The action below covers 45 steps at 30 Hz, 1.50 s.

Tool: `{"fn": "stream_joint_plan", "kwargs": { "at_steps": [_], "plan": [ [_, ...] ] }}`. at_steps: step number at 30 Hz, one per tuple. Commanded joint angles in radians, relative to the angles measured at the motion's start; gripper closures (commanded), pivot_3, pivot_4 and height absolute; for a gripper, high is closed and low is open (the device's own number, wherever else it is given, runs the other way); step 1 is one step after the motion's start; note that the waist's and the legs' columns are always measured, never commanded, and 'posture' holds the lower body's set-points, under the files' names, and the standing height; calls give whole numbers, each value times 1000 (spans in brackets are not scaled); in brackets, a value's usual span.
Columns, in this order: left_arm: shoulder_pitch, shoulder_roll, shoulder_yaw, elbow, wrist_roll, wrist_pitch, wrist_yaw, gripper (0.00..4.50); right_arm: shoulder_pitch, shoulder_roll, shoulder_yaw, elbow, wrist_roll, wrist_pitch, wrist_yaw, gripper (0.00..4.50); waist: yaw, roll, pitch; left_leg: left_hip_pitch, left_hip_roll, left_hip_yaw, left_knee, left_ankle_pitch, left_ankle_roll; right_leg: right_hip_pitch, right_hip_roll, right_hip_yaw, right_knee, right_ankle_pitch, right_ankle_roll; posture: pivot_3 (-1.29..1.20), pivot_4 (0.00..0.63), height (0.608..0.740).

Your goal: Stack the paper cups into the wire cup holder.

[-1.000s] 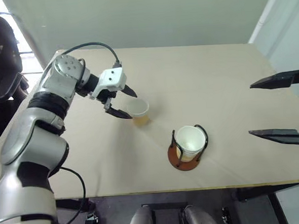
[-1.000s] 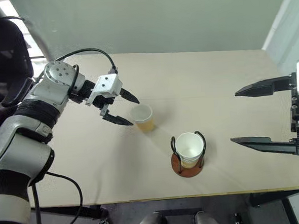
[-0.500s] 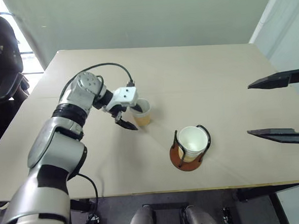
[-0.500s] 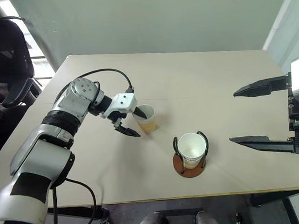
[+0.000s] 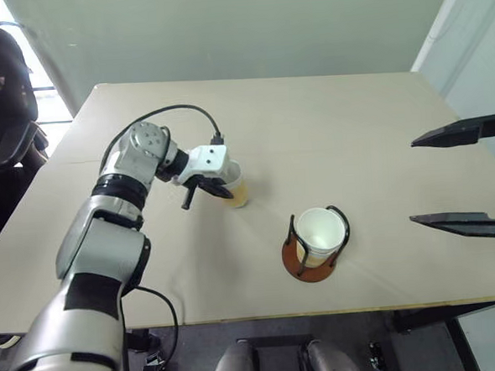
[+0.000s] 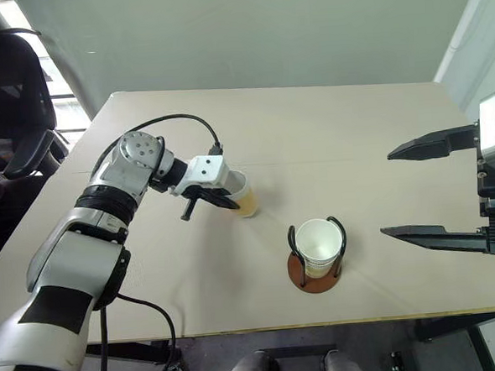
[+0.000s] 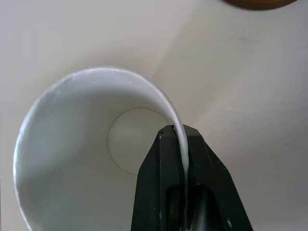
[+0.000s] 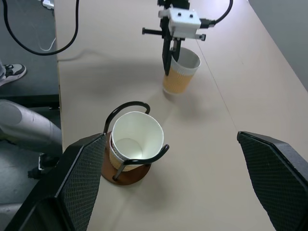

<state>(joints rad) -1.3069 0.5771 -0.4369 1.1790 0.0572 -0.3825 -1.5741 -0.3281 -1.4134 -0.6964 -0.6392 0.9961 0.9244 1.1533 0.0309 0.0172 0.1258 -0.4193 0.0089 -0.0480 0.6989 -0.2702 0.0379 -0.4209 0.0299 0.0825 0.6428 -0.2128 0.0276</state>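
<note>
Left wrist view: left claw (image 7: 184, 144) pinched tight on the wall of a paper cup (image 7: 72, 144), one finger inside, one outside; cup's lower rim cut off
Held cup: stands on the desk (image 5: 353, 128), beyond and left of the wire cup holder (image 5: 316, 248), apart from it
Holder: carries another cup (image 5: 319, 231); whether more are nested inside cannot be told
Right claw (image 6: 437, 192): right of the holder, fingers spread wide, gripping nothing; partly cut off
</note>
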Motion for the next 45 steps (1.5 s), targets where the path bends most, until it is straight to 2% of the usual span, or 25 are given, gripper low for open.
{"fn": "stream_joint_plan", "kwargs": {
  "at_steps": [1,3,6,10,12,18,23,28,35,45],
  "plan": [
    [-61,53,-22,-67,-66,-1,-40,4474,-14,-11,-26,9,-11,-15,-3,0,0,0,0,0,0,0,0,0,0,0,0,0,0,0,0,0,150,740],
    [-108,89,-63,-164,-186,60,-40,4474,-13,-13,-30,13,-16,-16,3,0,-1,0,0,0,0,0,0,0,0,-1,0,1,0,0,0,0,150,740],
    [-192,153,-129,-379,-465,219,-40,4474,-13,-18,-28,23,-29,-21,10,0,1,-2,1,-2,0,0,0,0,1,-2,0,0,0,0,0,0,150,740],
    [-276,233,-240,-653,-836,332,-40,4474,-22,-30,-19,36,-47,-41,19,0,1,0,0,-3,0,1,-1,-2,3,-1,-2,1,-5,0,0,0,150,740],
    [-310,241,-329,-723,-935,340,-40,4474,-22,-48,-30,58,-77,-57,50,0,1,2,-1,-2,-1,3,-2,-4,4,0,-3,1,-8,0,1,0,150,740],
    [-362,244,-650,-836,-1014,257,-40,4474,-17,-82,-122,90,-109,-13,184,0,-3,6,1,0,-3,4,-2,-4,5,2,-6,1,-8,-1,3,0,150,740],
    [-387,211,-766,-814,-1046,190,-40,4474,19,-45,-195,15,-113,77,167,0,-5,5,2,0,-4,3,-1,-4,5,2,-5,1,-7,0,3,0,150,740],
    [-394,145,-831,-742,-1009,116,-40,4474,15,-31,-258,-54,-79,170,130,0,-5,7,2,-1,-7,2,-1,-5,7,3,-9,2,-8,0,5,0,150,740],
    [-365,25,-835,-591,-977,94,-40,4474,12,-35,-313,-93,-51,251,109,0,-2,8,3,-1,-12,4,-1,-6,10,4,-14,1,-8,-1,9,0,150,740],
    [-361,20,-843,-605,-976,92,-40,4474,9,-39,-324,-105,-35,277,93,0,-2,9,3,-1,-13,4,-1,-6,11,4,-15,1,-8,-2,13,0,150,740]
  ]
}}
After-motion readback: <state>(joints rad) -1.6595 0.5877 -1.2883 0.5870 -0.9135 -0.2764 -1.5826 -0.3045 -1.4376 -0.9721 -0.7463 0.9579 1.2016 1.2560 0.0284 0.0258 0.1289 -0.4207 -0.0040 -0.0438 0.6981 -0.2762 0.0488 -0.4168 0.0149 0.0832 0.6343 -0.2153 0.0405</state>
